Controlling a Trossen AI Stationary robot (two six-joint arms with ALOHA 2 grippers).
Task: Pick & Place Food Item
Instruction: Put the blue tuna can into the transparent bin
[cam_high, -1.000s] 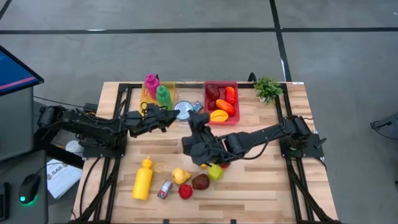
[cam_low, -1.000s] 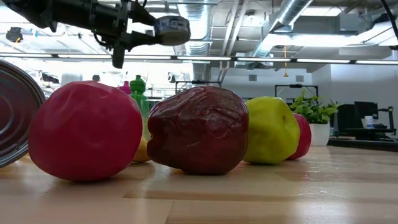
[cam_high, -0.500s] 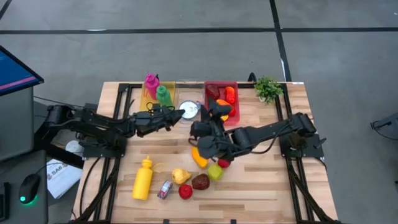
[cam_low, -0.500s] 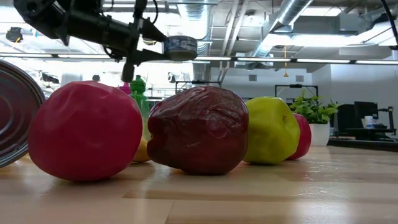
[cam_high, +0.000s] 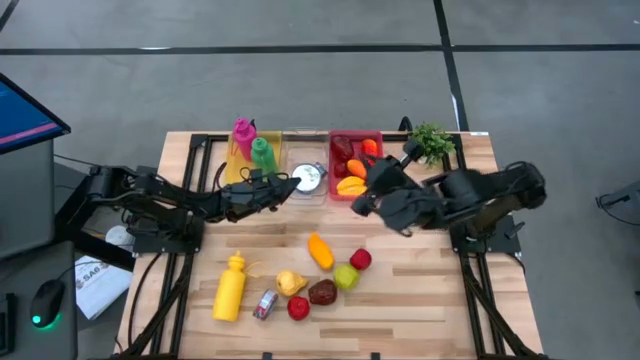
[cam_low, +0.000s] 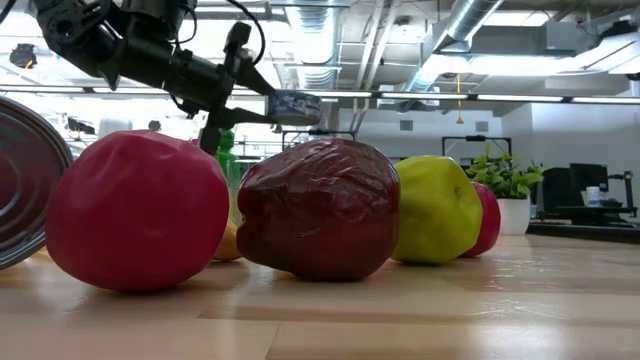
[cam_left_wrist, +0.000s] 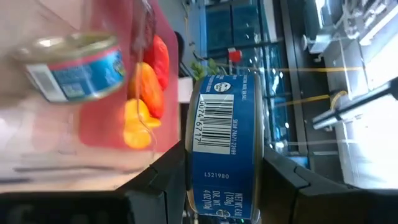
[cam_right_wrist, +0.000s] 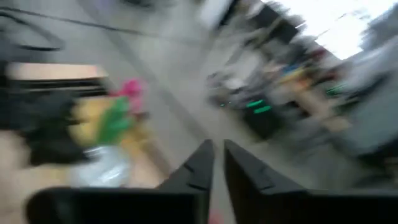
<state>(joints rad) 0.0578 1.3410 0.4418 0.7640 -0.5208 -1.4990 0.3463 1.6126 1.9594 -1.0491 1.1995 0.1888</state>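
A blue-labelled can (cam_left_wrist: 225, 146) is clamped between the left gripper (cam_high: 285, 184) jaws, held flat in the air just over the clear bin (cam_high: 305, 160) at 12 o'clock on the table (cam_high: 420, 300). 1 can (cam_left_wrist: 74, 66) already lies in that bin, with the red bin (cam_high: 356, 141) of produce beside it.

The step in hand is judged to be the placement. It would be done well if the can were lowered into the bare part of the bin, clear of the can inside, before the jaws are parted.

The right gripper (cam_high: 362, 197) is carried empty at 2 o'clock, jaws together.
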